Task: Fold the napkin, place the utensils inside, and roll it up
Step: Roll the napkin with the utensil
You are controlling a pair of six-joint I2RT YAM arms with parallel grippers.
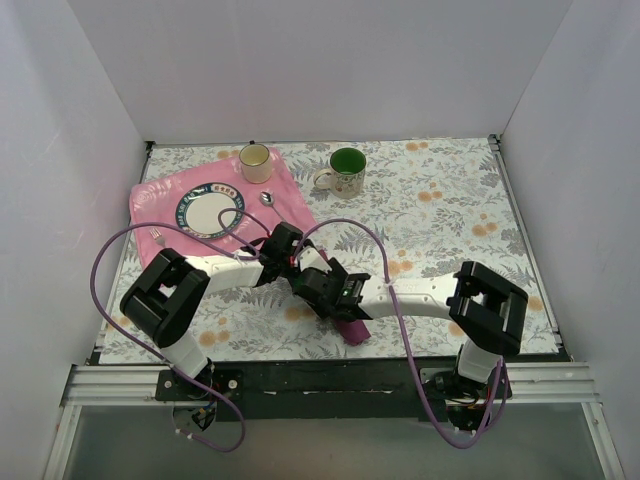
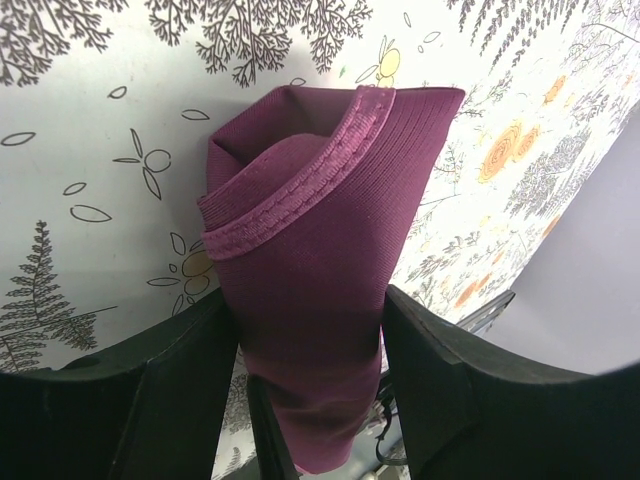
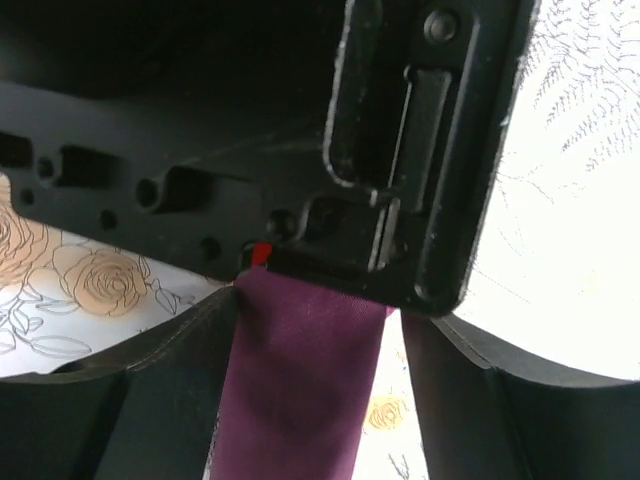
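The dark purple napkin [image 2: 310, 200] is a folded, rolled bundle with a stitched hem showing, and both fingers of my left gripper [image 2: 310, 310] press its sides. From above, one end of the napkin [image 1: 353, 330] pokes out below the two grippers at the table's middle front. My right gripper [image 3: 320, 320] straddles the napkin [image 3: 300, 390]: its left finger touches the cloth, and a gap shows at the right finger. The left gripper [image 1: 300, 272] and right gripper [image 1: 322, 288] meet nose to nose. The spoon [image 1: 267, 198] and fork [image 1: 157, 238] lie on the pink mat, apart from the napkin.
A pink mat [image 1: 160, 200] at the back left carries a blue-rimmed plate [image 1: 210, 212] and a yellow mug [image 1: 255, 162]. A green mug [image 1: 346, 170] stands at the back centre. Purple cables loop over both arms. The left gripper's black body [image 3: 400, 150] fills the right wrist view's top.
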